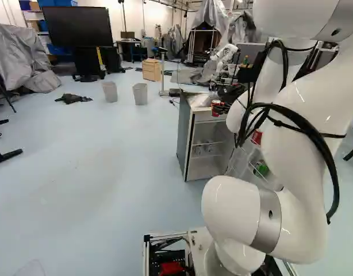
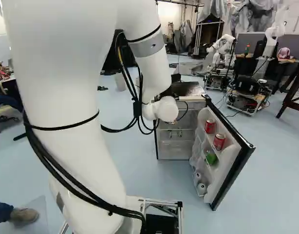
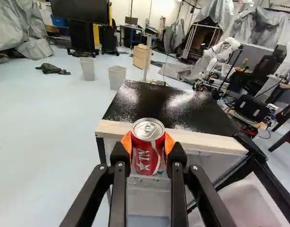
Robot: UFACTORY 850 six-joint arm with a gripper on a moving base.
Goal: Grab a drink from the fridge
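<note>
In the left base view my gripper [image 1: 221, 106] is at the fridge [image 1: 187, 135], near its top front edge, with a red can [image 1: 215, 109]. Seen from the wrist, the gripper [image 3: 148, 147] is shut on the upright red can [image 3: 146, 153], an orange pad on each side. Behind the can lie the fridge's black top [image 3: 159, 106] and pale front edge. The fridge door [image 2: 232, 161] stands open in the right base view, its shelves bearing red cans [image 2: 219, 141], a green item [image 2: 211, 158] and white-ended cans [image 2: 201, 188].
Two bins [image 1: 140, 94] stand on the floor beyond the fridge, near a wooden box [image 1: 152, 69]. Another robot [image 2: 222, 48] is farther back. A wheeled cart [image 2: 247, 100] stands beyond the open door. A person's shoe [image 2: 24, 215] shows at the left of the right base view.
</note>
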